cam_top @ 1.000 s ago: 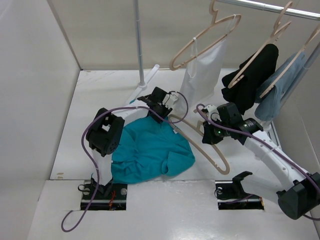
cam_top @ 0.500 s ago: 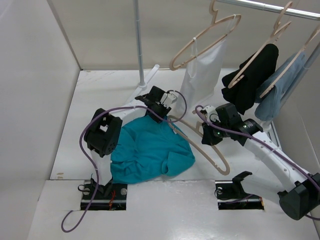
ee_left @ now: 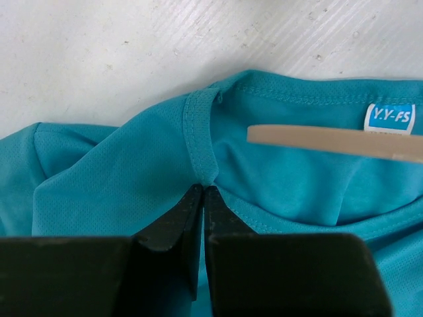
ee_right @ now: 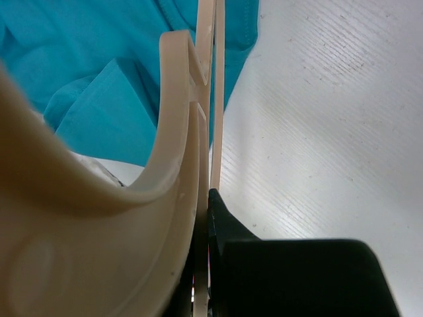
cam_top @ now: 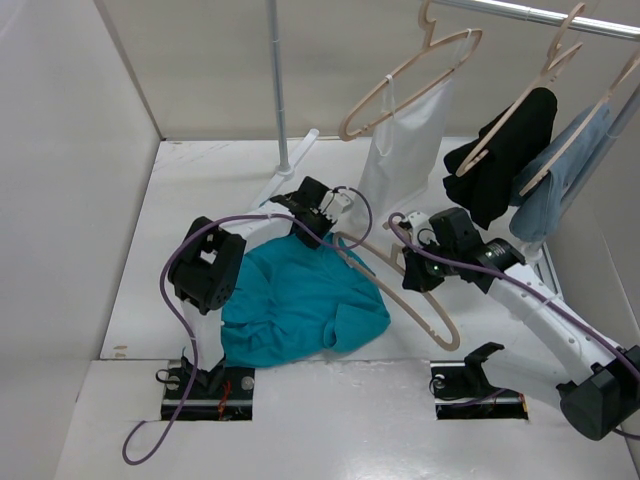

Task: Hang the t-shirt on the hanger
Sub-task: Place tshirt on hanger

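Teal t-shirt point(cam_top: 300, 300) lies crumpled on the table point(cam_top: 190, 190), front-left of centre, with its hem reaching the near edge. Left gripper point(ee_left: 202, 189) is pinched tight on the collar rib point(ee_left: 199, 132), tips together. Right gripper point(cam_top: 415, 270) is clamped narrow on the hanger point(ee_right: 173, 99). One hanger arm reaches over the neck opening, just beside the label point(ee_left: 389, 117). Bare table left of and behind the shirt. Pole point(cam_top: 279, 90), white top point(cam_top: 405, 140) and black garment point(cam_top: 505, 150) crowd the back right.
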Robot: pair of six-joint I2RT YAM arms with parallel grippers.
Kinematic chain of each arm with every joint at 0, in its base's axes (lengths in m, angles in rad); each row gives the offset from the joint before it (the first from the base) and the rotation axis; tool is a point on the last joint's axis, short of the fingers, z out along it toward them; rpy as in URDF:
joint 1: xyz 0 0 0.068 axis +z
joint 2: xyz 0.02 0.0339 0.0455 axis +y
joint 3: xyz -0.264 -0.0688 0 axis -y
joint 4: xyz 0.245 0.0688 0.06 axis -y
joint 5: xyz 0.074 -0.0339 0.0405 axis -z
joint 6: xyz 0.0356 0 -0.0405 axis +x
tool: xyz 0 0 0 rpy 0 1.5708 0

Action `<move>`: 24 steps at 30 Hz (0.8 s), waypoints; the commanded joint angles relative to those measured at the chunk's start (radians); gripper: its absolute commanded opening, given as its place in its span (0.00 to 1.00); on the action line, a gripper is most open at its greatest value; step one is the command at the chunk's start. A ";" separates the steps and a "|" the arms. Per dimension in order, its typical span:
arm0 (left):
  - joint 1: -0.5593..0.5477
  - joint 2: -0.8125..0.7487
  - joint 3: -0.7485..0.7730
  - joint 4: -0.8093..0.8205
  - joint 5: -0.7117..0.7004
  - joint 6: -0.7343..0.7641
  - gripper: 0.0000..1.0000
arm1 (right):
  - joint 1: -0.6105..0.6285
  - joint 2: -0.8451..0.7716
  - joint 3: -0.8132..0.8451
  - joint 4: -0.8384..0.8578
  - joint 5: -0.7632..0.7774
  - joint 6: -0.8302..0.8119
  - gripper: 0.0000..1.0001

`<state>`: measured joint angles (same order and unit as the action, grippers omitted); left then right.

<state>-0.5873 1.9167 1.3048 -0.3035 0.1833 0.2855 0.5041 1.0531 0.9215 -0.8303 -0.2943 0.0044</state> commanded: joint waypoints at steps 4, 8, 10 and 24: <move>0.001 -0.013 -0.004 0.003 -0.008 0.017 0.00 | 0.014 -0.025 0.056 0.013 0.009 0.006 0.00; 0.011 -0.063 0.017 -0.023 0.004 0.026 0.00 | 0.034 -0.016 0.065 0.002 0.029 -0.003 0.00; 0.011 -0.073 0.028 -0.040 0.031 0.026 0.00 | 0.034 -0.016 0.065 0.002 0.029 -0.003 0.00; 0.011 -0.209 0.027 -0.117 0.149 0.026 0.00 | 0.083 0.033 0.045 0.086 -0.048 -0.014 0.00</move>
<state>-0.5808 1.7554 1.3064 -0.3805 0.2832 0.3054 0.5774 1.0924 0.9409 -0.8181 -0.3038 -0.0029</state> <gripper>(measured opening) 0.010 0.143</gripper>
